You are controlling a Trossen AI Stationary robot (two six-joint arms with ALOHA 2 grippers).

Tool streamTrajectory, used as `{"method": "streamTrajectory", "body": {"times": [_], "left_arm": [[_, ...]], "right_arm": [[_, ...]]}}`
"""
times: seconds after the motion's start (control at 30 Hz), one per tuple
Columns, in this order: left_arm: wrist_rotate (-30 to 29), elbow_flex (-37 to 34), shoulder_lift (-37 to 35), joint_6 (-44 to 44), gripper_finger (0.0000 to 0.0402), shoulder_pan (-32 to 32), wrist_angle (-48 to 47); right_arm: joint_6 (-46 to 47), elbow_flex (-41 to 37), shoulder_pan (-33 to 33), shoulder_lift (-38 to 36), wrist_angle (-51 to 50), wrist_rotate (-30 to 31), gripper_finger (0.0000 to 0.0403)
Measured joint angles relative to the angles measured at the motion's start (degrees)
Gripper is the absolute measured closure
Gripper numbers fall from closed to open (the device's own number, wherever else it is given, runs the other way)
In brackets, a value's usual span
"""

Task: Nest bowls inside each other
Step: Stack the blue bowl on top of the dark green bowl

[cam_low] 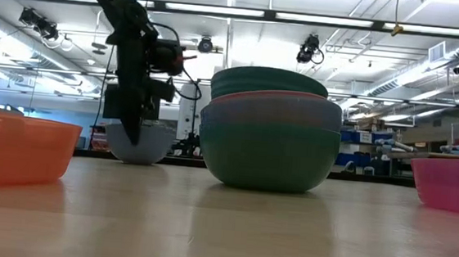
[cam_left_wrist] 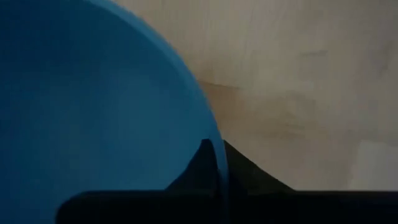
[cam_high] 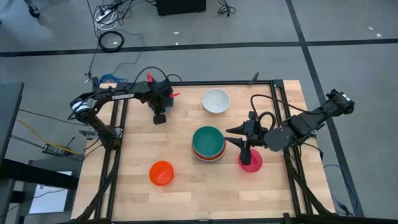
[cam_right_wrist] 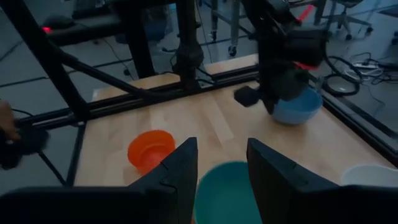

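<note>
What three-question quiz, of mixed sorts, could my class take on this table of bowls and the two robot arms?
1. True or false: the left pincer is shut on the rim of the blue bowl.
2. Which bowl lies under the right pincer? A) orange bowl B) magenta bowl C) white bowl
3. Fill in: the top bowl of the nested stack is ____ in colour.

Key:
1. True
2. B: the magenta bowl; the orange bowl and the white bowl stand alone elsewhere on the table.
3. Teal

teal-topped bowl stack (cam_high: 208, 144) mid-table, perhaps four nested
</note>
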Motion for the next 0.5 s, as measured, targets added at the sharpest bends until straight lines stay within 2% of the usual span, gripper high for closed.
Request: {"method": "streamTrajectory", "body": {"times": [0.3, 0.5], "left_arm": [[3.08, 5.27, -10.18, -5.52, 0.0399, -9.67, -5.2], [3.75, 10.77, -14.98, -11.79, 0.0399, -19.71, -3.94]], "right_arm": [[4.66, 0.0, -0.07, 0.0, -9.75, 7.9, 0.0275], [8.28, 0.0, -0.95, 0.0, -13.45, 8.21, 0.0275]]}}
